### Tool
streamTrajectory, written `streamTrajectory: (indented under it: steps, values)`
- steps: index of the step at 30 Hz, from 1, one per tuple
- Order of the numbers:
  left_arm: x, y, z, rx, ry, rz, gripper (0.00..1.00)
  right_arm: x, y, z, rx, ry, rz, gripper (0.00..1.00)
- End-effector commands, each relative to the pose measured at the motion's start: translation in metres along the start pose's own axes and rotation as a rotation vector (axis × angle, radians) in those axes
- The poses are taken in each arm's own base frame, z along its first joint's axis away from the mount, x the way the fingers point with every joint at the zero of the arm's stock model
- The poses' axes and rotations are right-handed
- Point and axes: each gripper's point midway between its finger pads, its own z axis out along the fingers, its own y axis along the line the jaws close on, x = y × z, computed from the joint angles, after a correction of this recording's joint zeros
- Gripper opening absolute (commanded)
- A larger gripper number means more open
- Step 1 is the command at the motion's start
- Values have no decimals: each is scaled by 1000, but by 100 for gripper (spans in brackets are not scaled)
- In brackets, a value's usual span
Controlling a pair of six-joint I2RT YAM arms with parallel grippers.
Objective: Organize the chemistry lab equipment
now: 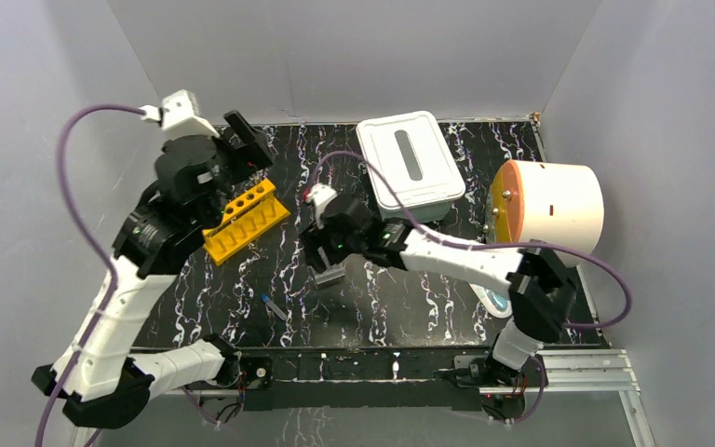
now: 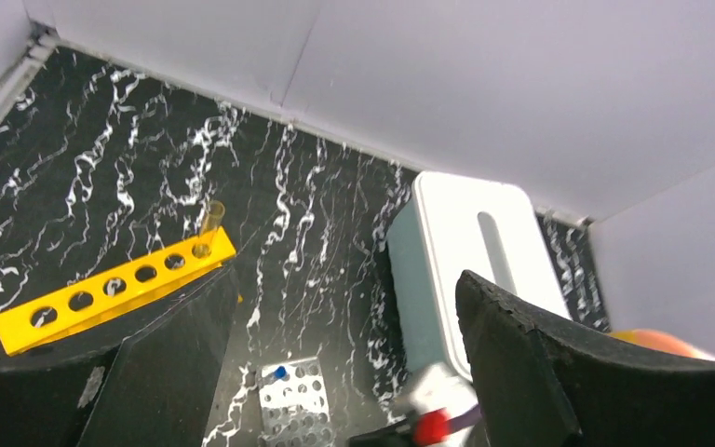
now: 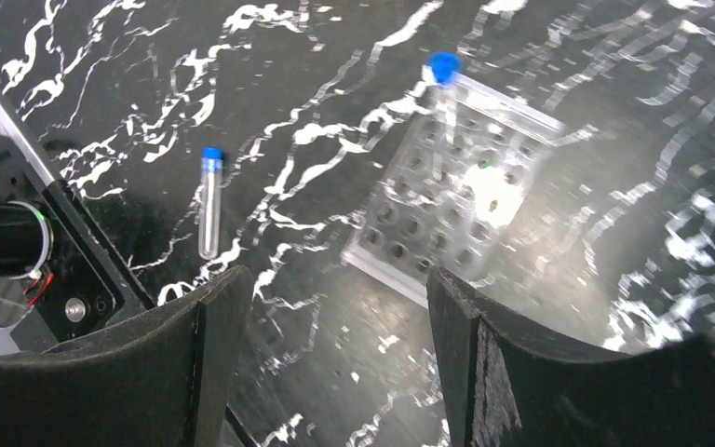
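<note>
The yellow-orange test-tube rack (image 1: pixel 247 219) (image 2: pixel 112 293) lies at the table's back left, with one clear tube (image 2: pixel 209 223) standing in its end hole. My left gripper (image 1: pixel 242 140) (image 2: pixel 346 279) hangs above the rack's far end, open and holding nothing. The clear well plate (image 1: pixel 329 277) (image 3: pixel 456 196) (image 2: pixel 293 400) sits mid-table with a blue-capped tube (image 3: pixel 444 93) (image 2: pixel 276 374) upright in one corner well. My right gripper (image 1: pixel 318 253) (image 3: pixel 337 275) is moving well above the plate, open and empty. Another blue-capped tube (image 3: pixel 209 200) (image 1: pixel 275 308) lies flat near the front edge.
A white lidded box (image 1: pixel 410 163) (image 2: pixel 470 251) with a slot stands at the back centre. An orange-faced white drum (image 1: pixel 545 205) lies at the right edge. Purple cables loop off both arms. Grey walls close the table on three sides.
</note>
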Motion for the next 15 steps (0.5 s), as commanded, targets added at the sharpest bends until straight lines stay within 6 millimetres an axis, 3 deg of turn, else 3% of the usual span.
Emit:
streamTrajectory:
  steps: [1, 9, 12, 15]
  values:
    - [-36, 16, -25, -43, -74, -38, 86, -10, 45, 22, -2, -9, -162, 76]
    - [-65, 27, -49, -29, -151, 1, 86, 25, 109, 68, -31, 98, -346, 75]
    - [-69, 31, -54, -34, -162, 2, 86, 42, 121, 84, -19, 152, -399, 74]
    - [-67, 33, -55, -37, -154, 12, 86, 61, 121, 96, 31, 237, -443, 72]
